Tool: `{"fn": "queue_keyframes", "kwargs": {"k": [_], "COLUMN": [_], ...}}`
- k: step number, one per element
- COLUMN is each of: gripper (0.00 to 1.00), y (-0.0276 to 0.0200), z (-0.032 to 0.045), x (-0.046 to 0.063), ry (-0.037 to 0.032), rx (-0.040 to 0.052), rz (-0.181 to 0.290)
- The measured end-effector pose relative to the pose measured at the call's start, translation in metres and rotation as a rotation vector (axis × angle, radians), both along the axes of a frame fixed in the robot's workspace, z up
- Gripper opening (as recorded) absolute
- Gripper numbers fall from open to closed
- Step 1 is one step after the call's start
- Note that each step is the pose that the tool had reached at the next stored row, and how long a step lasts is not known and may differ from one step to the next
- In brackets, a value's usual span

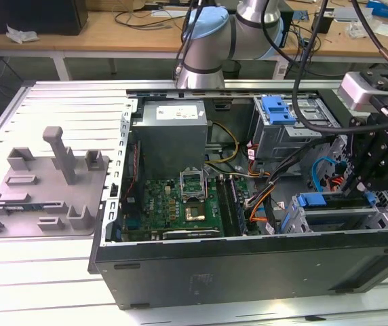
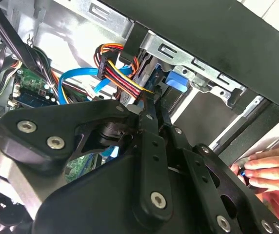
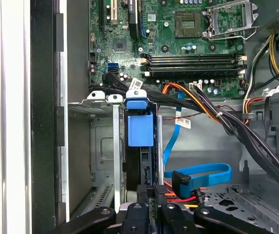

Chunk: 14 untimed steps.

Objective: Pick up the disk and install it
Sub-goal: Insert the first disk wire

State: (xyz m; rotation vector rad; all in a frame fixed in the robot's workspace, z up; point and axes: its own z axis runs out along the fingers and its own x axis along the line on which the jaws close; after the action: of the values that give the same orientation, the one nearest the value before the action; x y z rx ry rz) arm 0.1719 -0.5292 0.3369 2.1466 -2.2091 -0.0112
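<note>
The gripper (image 1: 369,178) hangs over the drive cage (image 1: 346,216) at the front of the open case (image 1: 248,272), on the exterior view's right. In the first wrist view the fingers (image 3: 147,192) pinch narrow onto the near edge of the disk (image 3: 140,165), which stands on edge in a slot of the cage (image 3: 103,146), its blue carrier tab (image 3: 140,127) facing the motherboard (image 3: 178,44). So the disk is in the slot, held at its tail end, and my read is that seating is under way rather than finished.

Doing this well looks like a matter of alignment: keep the disk parallel to the cage rails and push straight along the slot, no twist, so the carrier rides its guides. The cable bundle (image 3: 217,117) runs just beside the cage, and the blue data cable (image 3: 203,173) loops near the gripper; both look liable to snag if the push drifts away from the cage.

In the second wrist view the fingers (image 2: 151,141) point at the same cage (image 2: 193,73), with red and yellow power leads (image 2: 120,68) close beside them. A person's hand (image 2: 269,168) rests at the outer wall of the case, near the cage, so slow travel seems wise.
</note>
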Motion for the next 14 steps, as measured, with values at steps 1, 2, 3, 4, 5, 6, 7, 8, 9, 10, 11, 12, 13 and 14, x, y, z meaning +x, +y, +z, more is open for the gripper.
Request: {"fn": "queue_keyframes", "kwargs": {"k": [1, 2, 3, 4, 5, 6, 7, 8, 9, 10, 11, 12, 13, 14], "gripper": [0.16, 0.16, 0.18, 0.24, 0.3, 0.3, 0.36, 0.36, 0.36, 0.36, 0.36, 0.36, 0.36, 0.36], "y": [-0.0001, -0.0001, -0.0001, -0.0001, -0.0001, -0.0001, -0.0001, -0.0001, -0.0001, -0.0001, -0.0001, -0.0001, -0.0001, -0.0001], "z": [-0.0003, -0.0004, 0.0024, 0.0057, 0.0094, 0.015, 0.0198, 0.0239, 0.0278, 0.0313, 0.0377, 0.0411, 0.0426, 0.0439], "x": [0.0, 0.0, 0.0, 0.0, 0.0, 0.0, 0.0, 0.0, 0.0, 0.0, 0.0, 0.0, 0.0, 0.0], "ry": [0.0, 0.0001, 0.0002, 0.0002, 0.0001, 0.0001, 0.0, 0.0, 0.0001, 0.0001, 0.0, 0.0001, 0.0001, 0.0001], "rx": [0.0002, 0.0005, 0.0017, 0.0009, 0.0005, 0.0006, 0.0006, 0.0003, 0.0001, 0.0, -0.0007, -0.0005, -0.0007, -0.0009], "rz": [0.0, 0.0, -0.001, -0.001, -0.001, -0.001, 0.0, 0.0, 0.0, 0.0, 0.0, 0.0, 0.0, 0.0]}}
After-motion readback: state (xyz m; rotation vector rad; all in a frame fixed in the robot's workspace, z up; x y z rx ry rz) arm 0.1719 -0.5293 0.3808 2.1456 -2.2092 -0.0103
